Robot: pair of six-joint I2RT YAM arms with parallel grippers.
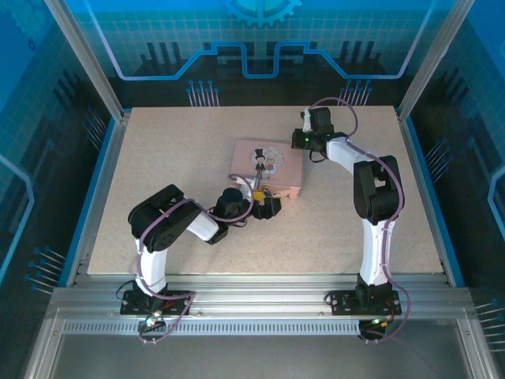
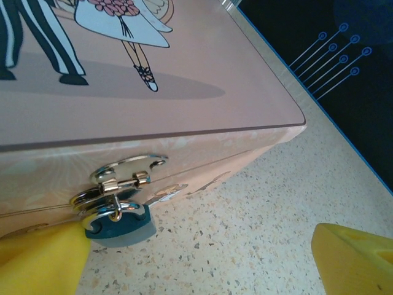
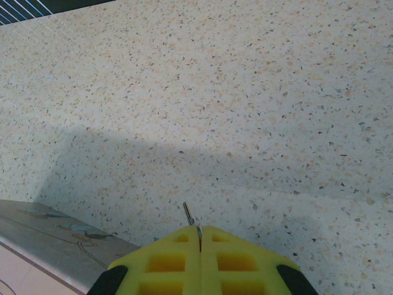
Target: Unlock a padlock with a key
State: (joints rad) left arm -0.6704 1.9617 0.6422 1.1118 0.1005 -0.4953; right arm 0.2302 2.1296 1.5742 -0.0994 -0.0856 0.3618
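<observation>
The teal-blue padlock (image 2: pixel 116 224) hangs from the shiny latch (image 2: pixel 123 175) on the front wall of the pink tin (image 2: pixel 184 104). My left gripper (image 2: pixel 196 270) is open in front of it, and its left finger (image 2: pixel 40 261) touches the padlock's side while the right finger (image 2: pixel 356 258) stands far off. From above, the left gripper (image 1: pixel 267 205) sits at the near edge of the pink tin (image 1: pixel 264 162). My right gripper (image 3: pixel 199 232) is shut on the key (image 3: pixel 189 214), whose thin dark tip pokes out over the table. The right gripper (image 1: pixel 303 140) hovers by the tin's far right corner.
The speckled table (image 1: pixel 173 158) lies open on all sides of the tin. A corner of the pink tin (image 3: pixel 49 246) shows at the lower left of the right wrist view. Blue walls and metal posts (image 1: pixel 87 55) ring the table.
</observation>
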